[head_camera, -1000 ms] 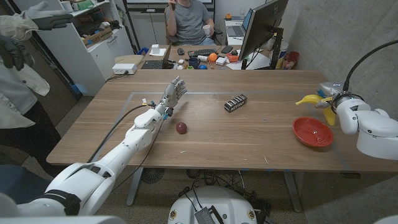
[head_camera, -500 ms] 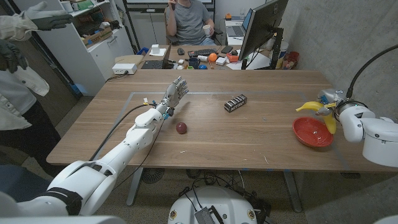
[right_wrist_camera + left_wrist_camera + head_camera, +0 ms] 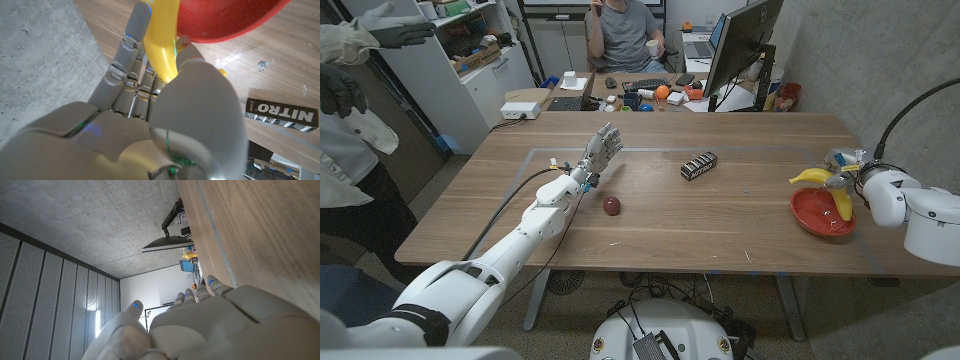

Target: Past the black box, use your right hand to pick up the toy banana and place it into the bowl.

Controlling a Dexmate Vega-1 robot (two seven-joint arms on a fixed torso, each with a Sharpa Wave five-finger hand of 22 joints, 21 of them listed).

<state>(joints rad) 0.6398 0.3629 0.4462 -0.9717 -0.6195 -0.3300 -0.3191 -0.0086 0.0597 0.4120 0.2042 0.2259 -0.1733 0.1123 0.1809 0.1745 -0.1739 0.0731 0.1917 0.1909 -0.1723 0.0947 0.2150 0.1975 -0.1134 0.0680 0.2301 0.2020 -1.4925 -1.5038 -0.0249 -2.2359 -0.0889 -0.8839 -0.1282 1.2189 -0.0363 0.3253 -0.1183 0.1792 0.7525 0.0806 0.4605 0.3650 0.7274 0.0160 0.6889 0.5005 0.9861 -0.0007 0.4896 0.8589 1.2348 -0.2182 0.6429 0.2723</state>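
My right hand (image 3: 847, 175) grips the yellow toy banana (image 3: 825, 186) at the table's right side. The banana hangs over the red bowl (image 3: 817, 215), one end dipping toward the bowl's inside. In the right wrist view the banana (image 3: 162, 47) sits between my fingers (image 3: 120, 70) and thumb, with the red bowl (image 3: 225, 20) just beyond. The black box (image 3: 699, 165) lies on the table left of the bowl, and the black box (image 3: 282, 116) shows its label beside my hand. My left hand (image 3: 595, 156) hovers above the table's left half with fingers apart, holding nothing.
A dark red round fruit (image 3: 611, 206) lies near my left forearm. A person sits behind the table at a cluttered desk with a monitor (image 3: 740, 45). Another person's gloved hand (image 3: 340, 85) shows at the far left, by shelves.
My right hand has carried the banana left and down, from beside the bowl's far rim to over the bowl. The left arm has not moved.
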